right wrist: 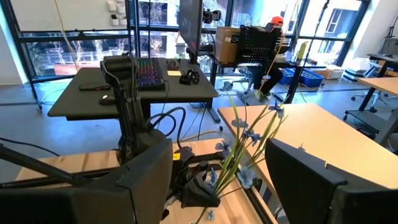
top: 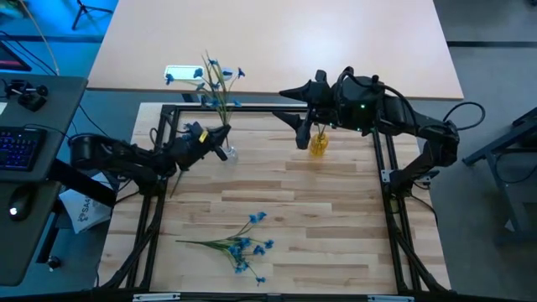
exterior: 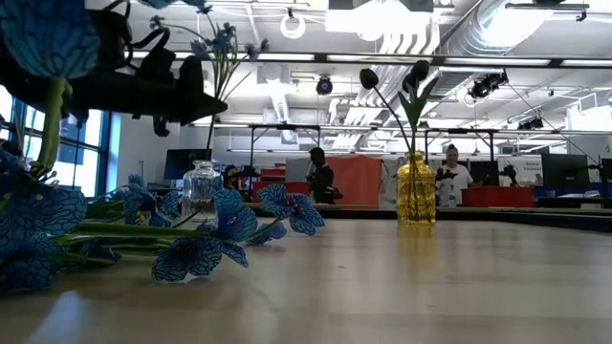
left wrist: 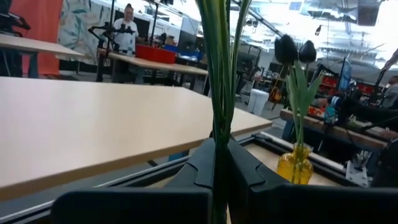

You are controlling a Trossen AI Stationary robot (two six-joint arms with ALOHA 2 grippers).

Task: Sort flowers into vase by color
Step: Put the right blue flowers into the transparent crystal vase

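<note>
Nearest the low camera, loose blue flowers [exterior: 143, 239] lie at six o'clock on the table [top: 336, 235], light, floppy, best pinched mid-stem, as the left gripper [top: 220, 144] clamps a sprig [top: 216, 88] over the clear vase [top: 228, 153]; right gripper [top: 304, 113] gapes empty above the yellow vase [top: 318, 144].

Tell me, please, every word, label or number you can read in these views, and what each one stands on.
"SA": only these first letters show on the white paper on the floor by the left arm; the rest is hidden.
The white label on the far table carries marks too small to read.
Nothing else is legible.
</note>
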